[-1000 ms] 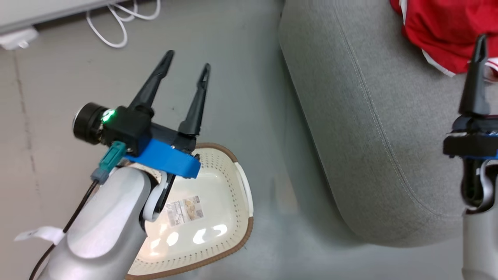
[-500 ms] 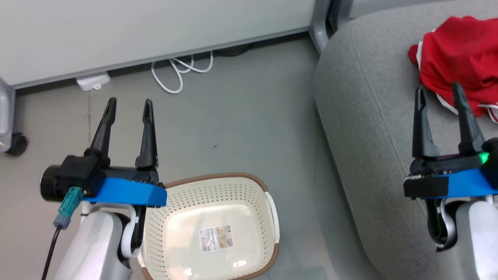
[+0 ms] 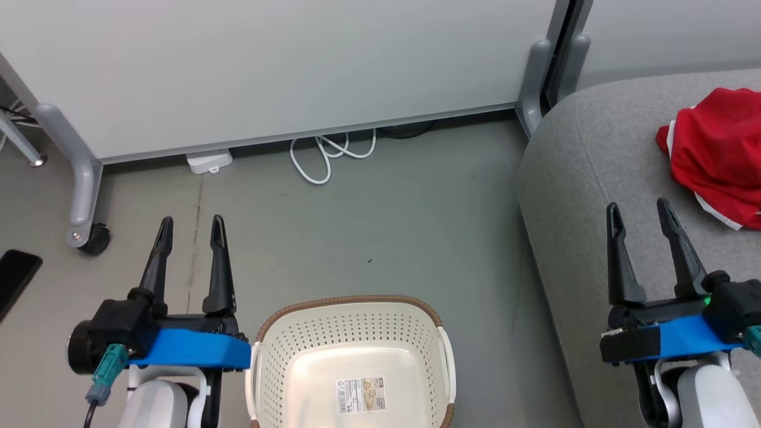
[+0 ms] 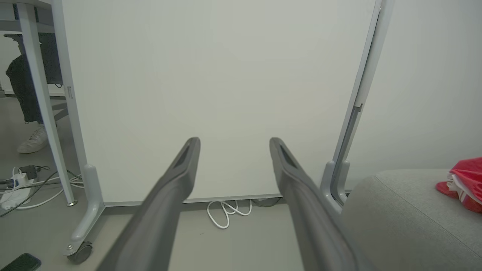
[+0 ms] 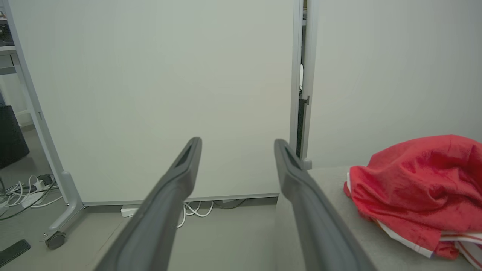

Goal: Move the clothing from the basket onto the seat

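- The clothing [image 3: 716, 154] (a red heap) lies on the sofa [image 3: 571, 196], just beyond the right gripper [image 3: 636, 205]; the basket [image 3: 351, 309] sits beside the left gripper [image 3: 192, 219].
- Both point forward, fingers spread wide, holding nothing.

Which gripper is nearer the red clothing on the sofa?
Right. The right gripper sits over the sofa, just short of the clothing; the left gripper is far off, over the floor beside the basket.

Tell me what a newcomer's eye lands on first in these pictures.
The bright red clothing heaped on the grey seat at the right stands out first. Next comes the cream basket on the floor at bottom centre, bare but for a label. The left gripper and right gripper stand to either side, both open and holding nothing.
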